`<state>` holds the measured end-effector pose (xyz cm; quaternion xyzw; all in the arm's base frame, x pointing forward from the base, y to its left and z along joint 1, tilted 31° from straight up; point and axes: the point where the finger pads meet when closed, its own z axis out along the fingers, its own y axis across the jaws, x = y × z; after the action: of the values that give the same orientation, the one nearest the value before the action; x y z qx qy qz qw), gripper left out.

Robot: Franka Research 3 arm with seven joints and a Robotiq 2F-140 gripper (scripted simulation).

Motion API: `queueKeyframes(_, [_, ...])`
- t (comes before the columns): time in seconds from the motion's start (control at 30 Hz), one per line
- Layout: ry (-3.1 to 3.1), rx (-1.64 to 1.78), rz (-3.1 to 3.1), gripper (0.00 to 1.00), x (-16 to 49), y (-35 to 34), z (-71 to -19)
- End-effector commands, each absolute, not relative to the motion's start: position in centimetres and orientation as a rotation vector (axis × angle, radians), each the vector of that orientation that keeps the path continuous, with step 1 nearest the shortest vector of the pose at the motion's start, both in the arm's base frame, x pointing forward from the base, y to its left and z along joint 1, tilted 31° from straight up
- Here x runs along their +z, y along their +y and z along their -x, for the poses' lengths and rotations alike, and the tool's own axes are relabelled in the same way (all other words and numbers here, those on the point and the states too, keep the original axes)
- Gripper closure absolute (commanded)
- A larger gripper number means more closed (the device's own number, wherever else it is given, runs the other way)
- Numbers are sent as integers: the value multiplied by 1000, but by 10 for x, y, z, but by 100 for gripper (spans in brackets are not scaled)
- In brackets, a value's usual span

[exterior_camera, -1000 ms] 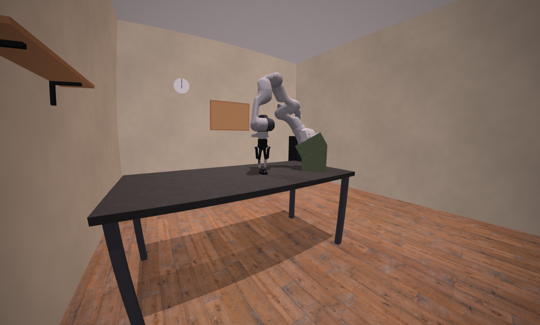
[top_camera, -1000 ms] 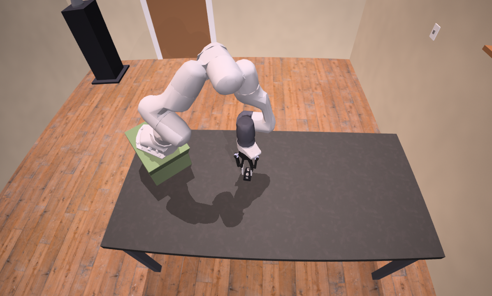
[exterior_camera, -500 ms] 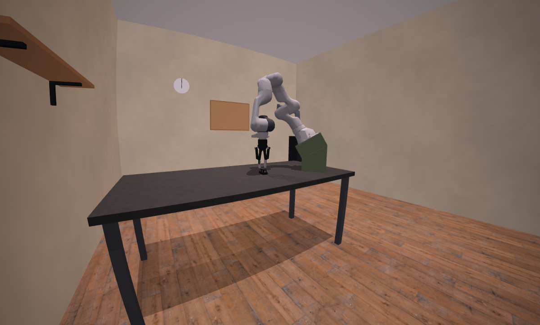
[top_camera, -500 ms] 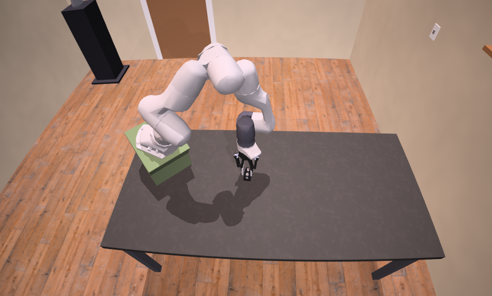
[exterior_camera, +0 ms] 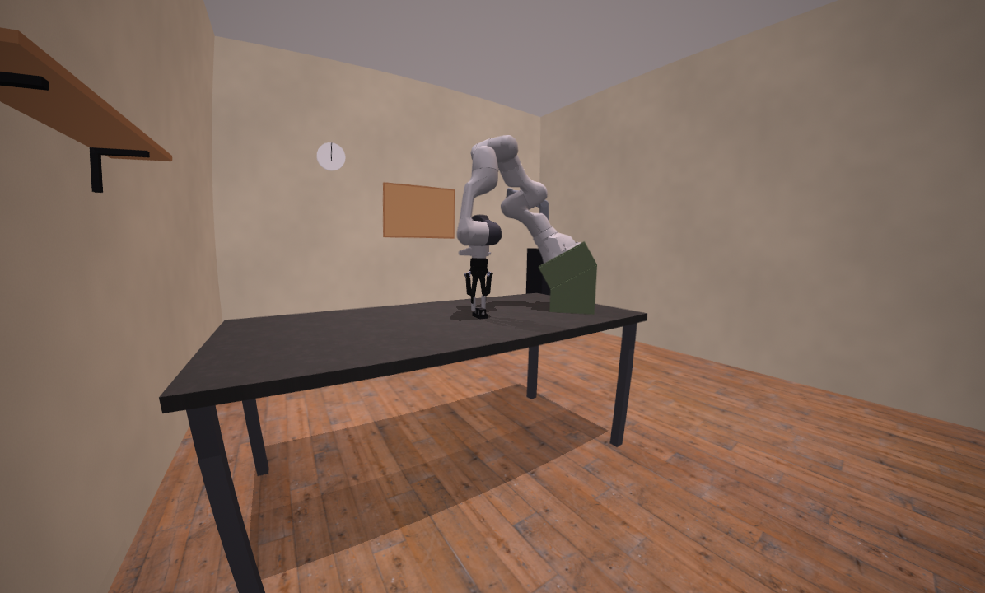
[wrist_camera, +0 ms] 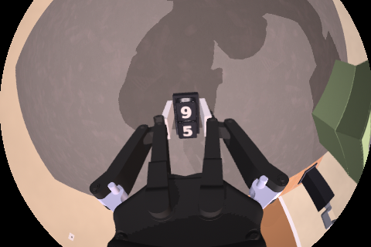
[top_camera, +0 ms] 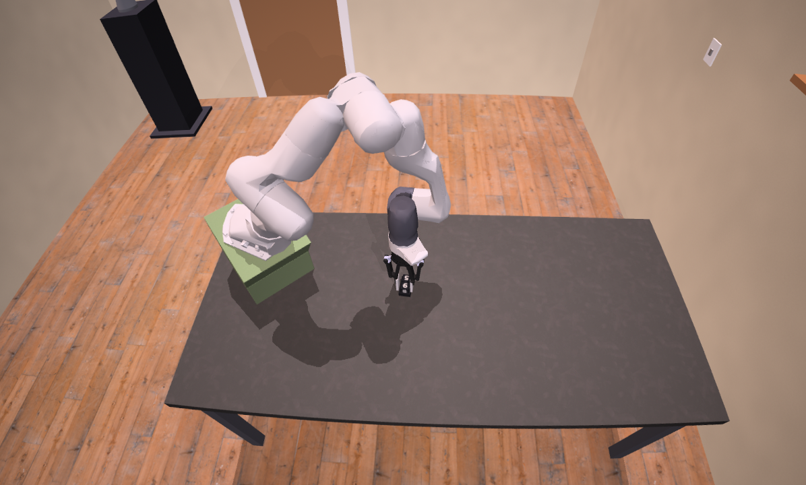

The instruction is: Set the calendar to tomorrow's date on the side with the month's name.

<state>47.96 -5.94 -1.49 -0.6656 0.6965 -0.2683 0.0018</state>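
The calendar [top_camera: 404, 284] is a small dark tray holding two black cubes with white digits. It stands on the dark table, right of the arm's base. In the wrist view the cubes [wrist_camera: 185, 123] sit one behind the other, and their top faces read 9 and 5. The month's name is too small to read. My gripper [wrist_camera: 186, 107] points straight down over the calendar, with one finger on each side of the cubes. The fingers are partly open and I see no squeeze on the cubes. The gripper also shows in the exterior view [exterior_camera: 479, 303].
The arm's green base block [top_camera: 267, 259] stands at the table's back left corner, close to the left of the gripper. The table's far edge lies well behind the calendar. A black pedestal [top_camera: 152, 66] stands on the floor far behind.
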Motion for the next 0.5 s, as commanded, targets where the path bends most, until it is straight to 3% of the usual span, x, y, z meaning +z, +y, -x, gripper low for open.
queueKeyframes(0.0, [2187,-827,2071,72,-20,-57,-482])
queueKeyframes(0.47, [2187,-827,2071,72,-21,-58,-483])
